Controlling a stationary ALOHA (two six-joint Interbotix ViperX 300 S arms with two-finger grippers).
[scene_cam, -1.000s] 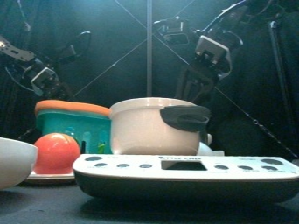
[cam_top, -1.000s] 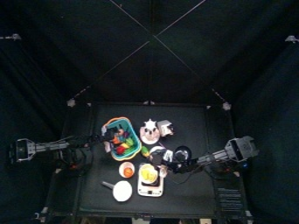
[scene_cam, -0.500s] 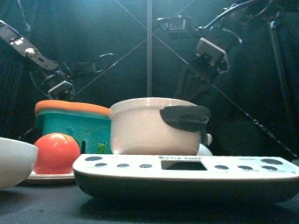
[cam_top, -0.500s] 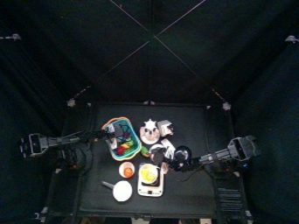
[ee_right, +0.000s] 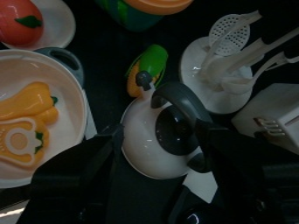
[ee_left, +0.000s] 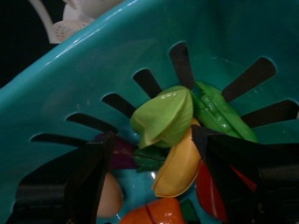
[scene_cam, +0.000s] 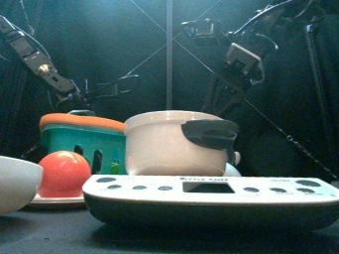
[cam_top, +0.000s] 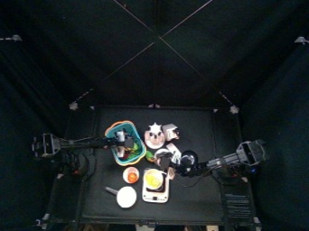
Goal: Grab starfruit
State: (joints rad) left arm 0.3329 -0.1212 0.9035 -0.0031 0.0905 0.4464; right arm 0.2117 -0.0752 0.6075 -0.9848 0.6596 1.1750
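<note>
The starfruit (ee_left: 163, 114) is yellow-green and ridged. It lies in a teal slotted basket (ee_left: 82, 79) among other toy fruit and vegetables. My left gripper (ee_left: 158, 179) hangs open right over it, one jaw on each side of the fruit pile, touching nothing. From above, the left gripper (cam_top: 117, 137) is over the basket (cam_top: 126, 129) at the table's left middle. The front view shows the basket (scene_cam: 79, 139) but not the starfruit. My right gripper (ee_right: 152, 179) is open above a white kettle (ee_right: 158, 140), holding nothing.
A white kettle with a black lid knob (scene_cam: 179, 144) stands behind a white toy stove at the front. A tomato on a plate (scene_cam: 63, 171) and a white bowl (scene_cam: 11, 184) sit front left. A pot with a yellow pepper (ee_right: 30, 105) and a white utensil rack (ee_right: 233, 52) flank the kettle.
My left arm has reached from the table's left edge out over the basket and lowered the gripper toward the fruit. The right arm has barely moved.
</note>
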